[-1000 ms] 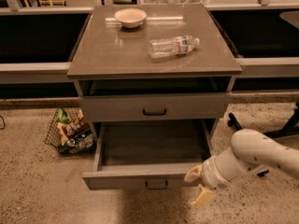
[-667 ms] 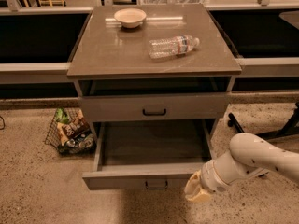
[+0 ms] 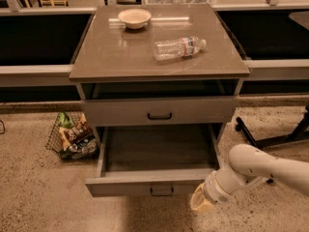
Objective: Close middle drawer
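The middle drawer (image 3: 140, 186) is pulled far out of the grey cabinet, and its wide shallow tray is empty. Its low front panel carries a small black handle (image 3: 161, 191). Above it, the taller-fronted top drawer (image 3: 159, 111) sits nearly flush with the cabinet. The lowest drawer is hidden under the open one. My gripper (image 3: 200, 204), at the end of a white arm coming in from the right, is at the right end of the middle drawer's front panel, just in front of and slightly below it.
On the cabinet top (image 3: 116, 52) lie a small bowl (image 3: 134, 18) and a plastic water bottle (image 3: 178, 47) on its side. A wire basket of snack bags (image 3: 72, 137) stands on the floor to the left. Black chair legs (image 3: 280, 137) stand to the right.
My gripper has moved down, staying at the right end of the drawer front. The drawer has not visibly moved.
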Controlling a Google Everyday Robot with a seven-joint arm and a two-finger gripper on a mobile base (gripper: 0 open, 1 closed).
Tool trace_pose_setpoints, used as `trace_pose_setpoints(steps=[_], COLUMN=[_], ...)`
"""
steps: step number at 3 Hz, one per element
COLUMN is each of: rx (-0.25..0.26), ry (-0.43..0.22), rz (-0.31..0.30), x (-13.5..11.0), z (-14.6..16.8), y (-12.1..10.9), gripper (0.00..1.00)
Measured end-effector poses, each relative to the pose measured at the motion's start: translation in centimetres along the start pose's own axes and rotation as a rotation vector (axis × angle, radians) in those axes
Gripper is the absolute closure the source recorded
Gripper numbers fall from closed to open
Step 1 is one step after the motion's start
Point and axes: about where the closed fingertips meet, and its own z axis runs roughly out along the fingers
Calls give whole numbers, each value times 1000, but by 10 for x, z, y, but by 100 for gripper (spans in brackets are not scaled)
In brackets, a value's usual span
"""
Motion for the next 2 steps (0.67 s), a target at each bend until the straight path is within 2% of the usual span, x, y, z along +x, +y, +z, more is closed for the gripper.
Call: trace_pose_setpoints(steps=[1,2], rx=[11,51], ry=[5,5], rz=[16,6], x=[37,61], z=[34,54], y=[-15,-38], gripper=[100,100])
